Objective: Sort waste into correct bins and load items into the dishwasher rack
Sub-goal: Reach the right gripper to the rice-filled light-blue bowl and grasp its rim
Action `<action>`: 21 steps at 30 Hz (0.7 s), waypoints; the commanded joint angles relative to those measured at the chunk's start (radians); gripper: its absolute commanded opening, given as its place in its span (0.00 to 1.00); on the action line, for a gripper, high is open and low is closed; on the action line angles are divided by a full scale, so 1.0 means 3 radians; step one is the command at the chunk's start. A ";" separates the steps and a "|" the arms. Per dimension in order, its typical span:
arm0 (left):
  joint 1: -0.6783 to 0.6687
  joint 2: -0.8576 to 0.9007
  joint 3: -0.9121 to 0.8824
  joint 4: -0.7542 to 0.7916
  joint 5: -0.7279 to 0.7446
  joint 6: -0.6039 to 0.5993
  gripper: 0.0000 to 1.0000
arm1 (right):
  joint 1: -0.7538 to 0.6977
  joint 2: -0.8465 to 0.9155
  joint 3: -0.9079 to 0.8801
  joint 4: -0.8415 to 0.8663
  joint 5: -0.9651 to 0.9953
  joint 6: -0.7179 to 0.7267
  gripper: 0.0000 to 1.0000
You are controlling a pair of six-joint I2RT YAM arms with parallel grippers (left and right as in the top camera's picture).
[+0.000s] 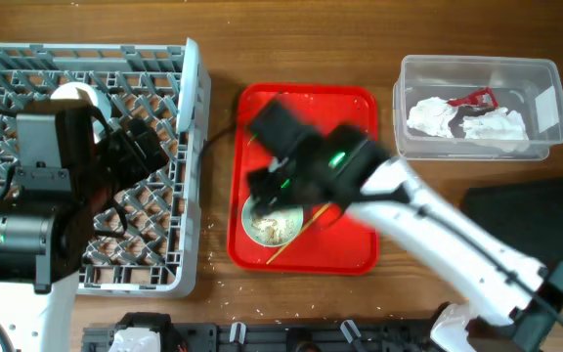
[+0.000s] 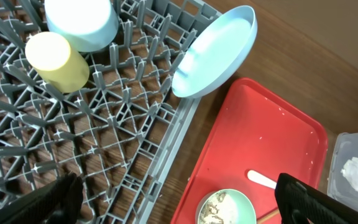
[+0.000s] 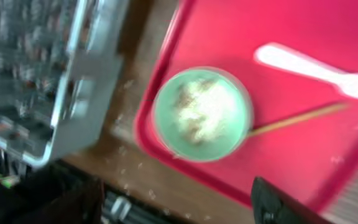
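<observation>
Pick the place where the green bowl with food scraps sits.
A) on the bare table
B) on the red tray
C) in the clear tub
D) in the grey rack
B: the green bowl sits in a corner of the red tray, near the white fork and outside the grey rack.

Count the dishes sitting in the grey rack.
3: light blue bowl and yellow cup side by side in the rack; pale plate on edge by its wall. More may be hidden.
</observation>
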 commanded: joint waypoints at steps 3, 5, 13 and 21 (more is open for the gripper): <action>0.0015 -0.0015 0.0025 0.0001 0.0014 -0.0033 1.00 | 0.0200 -0.0010 -0.0562 0.0448 0.0120 0.0862 0.82; 0.0015 -0.0015 0.0025 0.0001 0.0014 -0.0033 1.00 | 0.0203 -0.0010 -0.0562 0.0469 0.0023 0.1017 0.83; 0.0015 -0.0014 0.0025 0.0104 0.0027 -0.0045 1.00 | 0.0345 0.0186 -0.0679 0.0720 0.0052 0.0958 0.89; 0.0655 -0.0011 0.0025 -0.0200 -0.0898 -0.0904 1.00 | 0.0467 0.0318 -0.0736 0.0870 -0.0079 0.0729 0.91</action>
